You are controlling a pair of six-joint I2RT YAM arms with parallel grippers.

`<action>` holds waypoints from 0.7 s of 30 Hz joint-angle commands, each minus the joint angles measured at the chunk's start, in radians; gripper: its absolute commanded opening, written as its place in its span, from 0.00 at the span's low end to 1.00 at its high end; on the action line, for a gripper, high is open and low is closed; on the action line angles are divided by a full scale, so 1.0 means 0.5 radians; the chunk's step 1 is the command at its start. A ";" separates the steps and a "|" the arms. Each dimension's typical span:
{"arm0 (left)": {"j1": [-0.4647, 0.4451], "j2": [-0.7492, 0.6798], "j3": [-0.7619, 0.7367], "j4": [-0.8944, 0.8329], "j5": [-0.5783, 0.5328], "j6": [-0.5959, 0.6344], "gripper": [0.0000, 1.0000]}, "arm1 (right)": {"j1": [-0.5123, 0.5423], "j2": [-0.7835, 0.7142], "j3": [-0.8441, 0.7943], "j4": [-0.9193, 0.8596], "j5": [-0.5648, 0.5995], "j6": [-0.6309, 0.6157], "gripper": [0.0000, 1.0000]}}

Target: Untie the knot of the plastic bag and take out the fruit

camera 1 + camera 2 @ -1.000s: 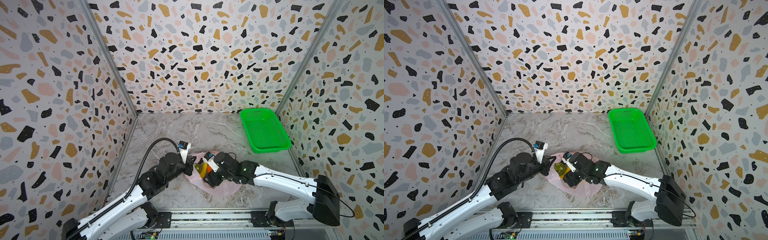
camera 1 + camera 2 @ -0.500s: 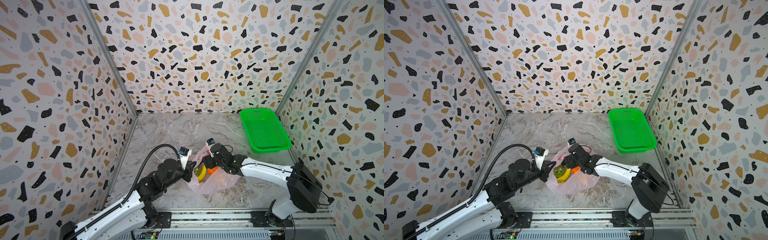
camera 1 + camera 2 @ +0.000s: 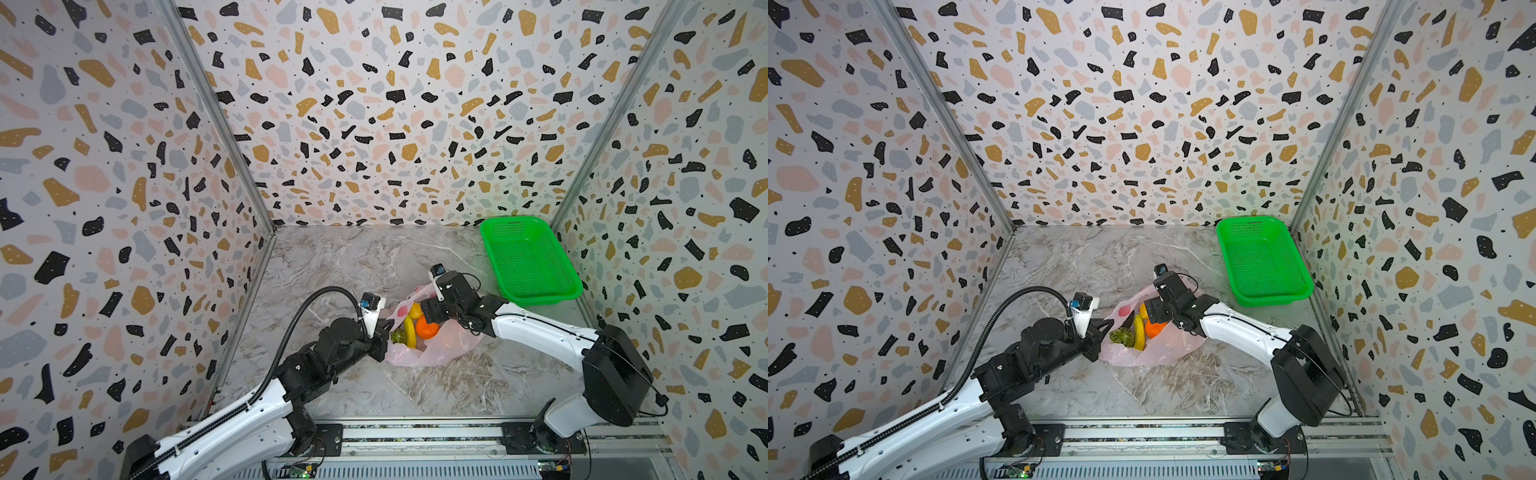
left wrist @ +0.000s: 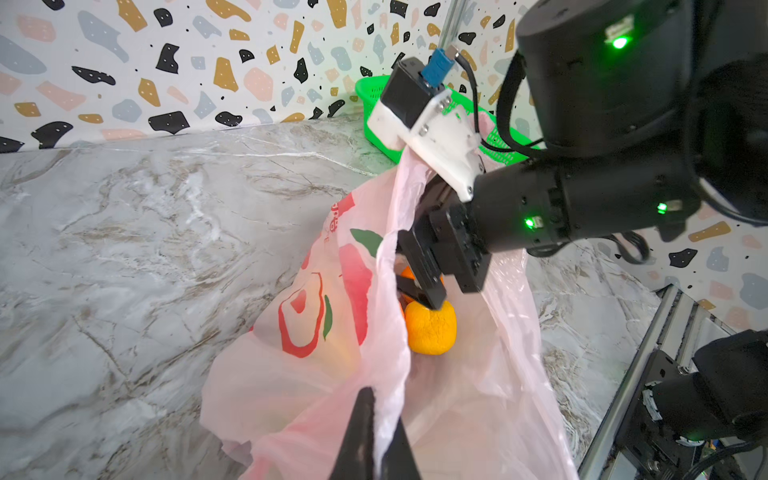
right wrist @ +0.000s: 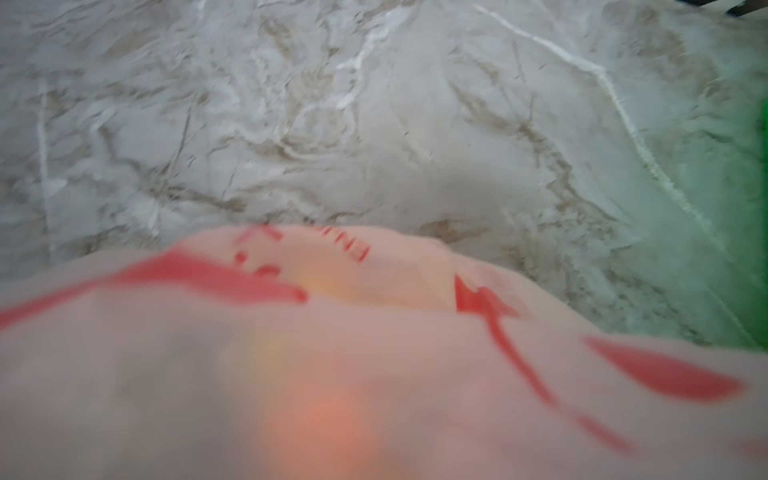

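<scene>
The pink plastic bag [image 3: 446, 343] lies on the marble floor with its mouth held open. Inside show fruit: a yellow banana [image 3: 409, 330], an orange [image 3: 428, 329] and a bumpy green ball [image 3: 397, 336]. My left gripper [image 3: 387, 332] is shut on the bag's near rim, and the film is pinched between its fingers [image 4: 363, 419]. My right gripper [image 4: 419, 293] reaches down into the bag's mouth, jaws apart, one fingertip on an orange [image 4: 430, 330]. In the right wrist view, blurred bag film [image 5: 374, 353] covers the jaws. The knot is out of view.
The green basket [image 3: 542, 296] stands at the back right against the wall, close behind my right wrist. Patterned walls enclose the floor on three sides. A metal rail [image 3: 415, 432] runs along the front edge.
My right arm has swung from the bag's near side to over its far rim and down into the mouth, jaws spreading. The bag's mouth now gapes wider. The left gripper keeps its hold.
</scene>
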 commanded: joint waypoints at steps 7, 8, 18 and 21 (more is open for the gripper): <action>-0.022 0.006 0.050 0.185 -0.103 -0.064 0.00 | 0.203 -0.365 -0.350 -0.556 -0.091 0.145 0.94; -0.021 0.006 0.048 0.192 -0.102 -0.066 0.00 | 0.212 -0.398 -0.422 -0.552 -0.106 0.174 0.95; -0.040 -0.040 0.007 0.158 -0.052 -0.066 0.00 | 0.293 -0.637 -0.569 -0.714 -0.159 0.418 0.96; -0.064 -0.050 -0.024 0.142 0.000 -0.038 0.00 | 0.299 -0.698 -0.378 -0.843 -0.256 0.409 0.96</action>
